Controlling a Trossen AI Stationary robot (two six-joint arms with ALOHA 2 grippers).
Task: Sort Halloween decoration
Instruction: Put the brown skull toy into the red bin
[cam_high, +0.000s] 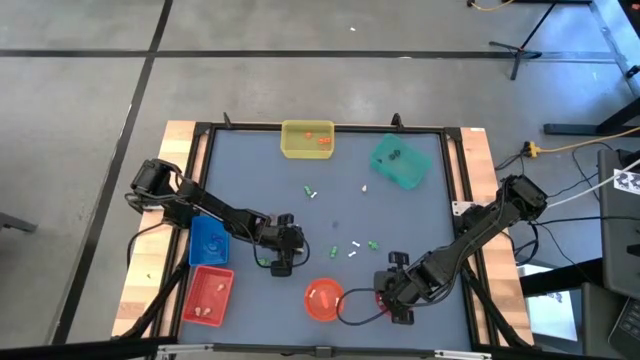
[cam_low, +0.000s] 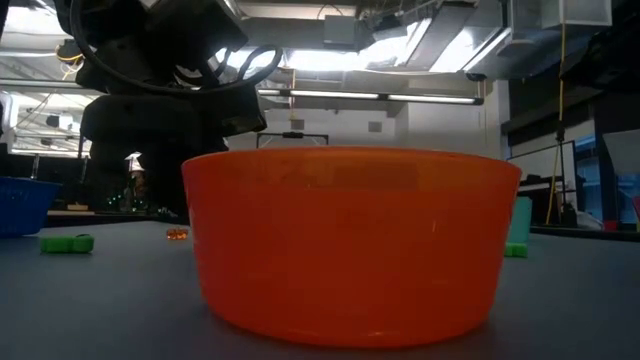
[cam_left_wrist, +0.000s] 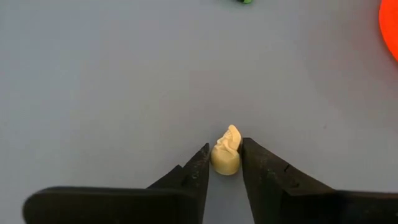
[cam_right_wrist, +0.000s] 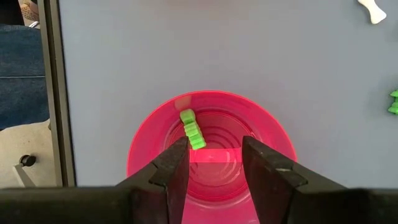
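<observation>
While the left claw (cam_left_wrist: 224, 163) pinches a beige trinket (cam_left_wrist: 226, 154) (base visible), the right claw (cam_right_wrist: 214, 163) gapes.

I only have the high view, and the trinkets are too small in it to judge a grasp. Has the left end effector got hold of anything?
Observer: Yes. The left wrist view shows the left end effector shut on a beige trinket that stands on the table.
Operator: And the right one?
Observer: The right end effector is open and empty above the pink bowl. A green trinket lies inside that bowl.
</observation>
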